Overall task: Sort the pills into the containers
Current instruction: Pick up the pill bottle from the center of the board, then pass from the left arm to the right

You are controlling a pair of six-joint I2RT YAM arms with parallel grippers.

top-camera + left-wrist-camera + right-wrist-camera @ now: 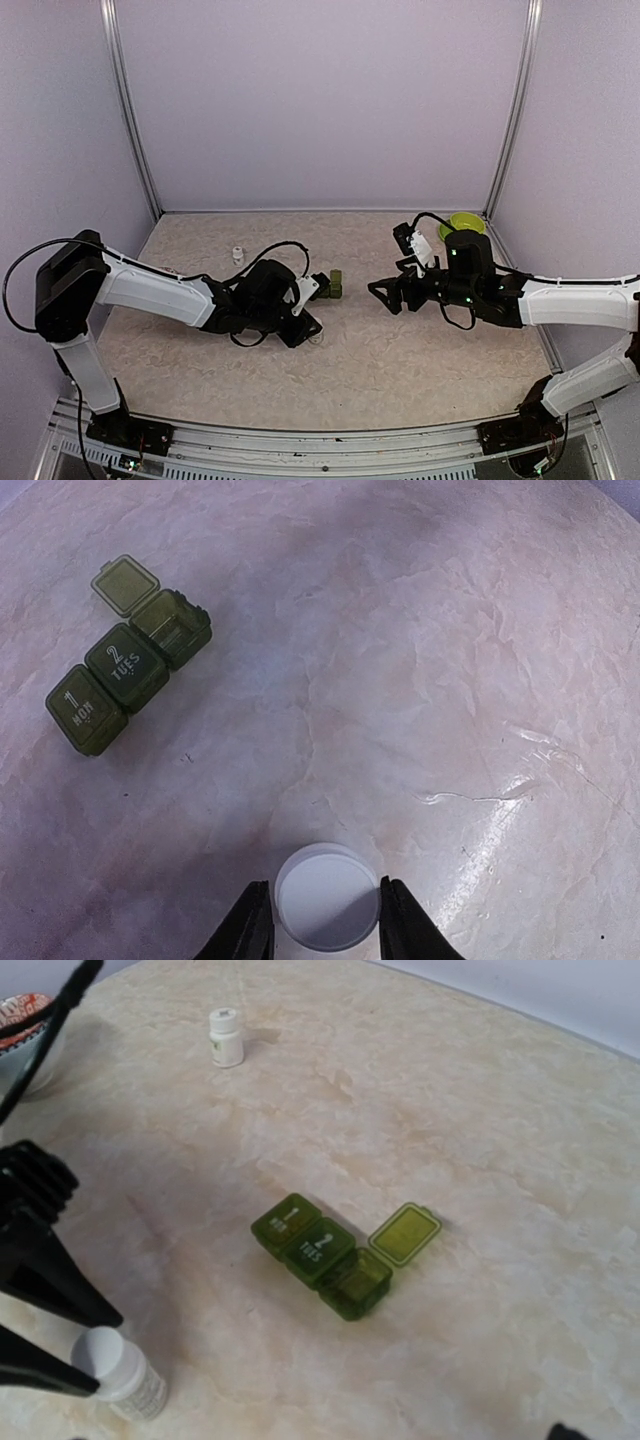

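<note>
Looking down on the marbled table [400, 385] from the top camera: both arms lie low and reach inward toward each other.

Left arm [160, 290]: its wrist covers most of what it holds in the top view. The wrist camera shows the left gripper [327, 888] clamped on a white bottle [327, 898], a finger pressed to each side. Only the bottle's round top shows and the lower body is cut off. The right wrist view shows the same bottle upright.

Right arm [580, 300]: the right gripper [380, 290] is a dark shape in the top view. In its own camera only a sliver of one finger shows in the bottom right corner, so the jaws stand wide apart with nothing between them.

Lime-green bowl [465, 222]: back right corner, partly hidden behind the right wrist.

Containers [325, 1255]: on the table between the two grippers, touching neither. Compartments marked 1 MON and 2 TUES are closed. The third has its lid flipped back, and its contents cannot be made out.

Second small white bottle [237, 253]: upright near the back, well apart from the strip, label unreadable.
</note>
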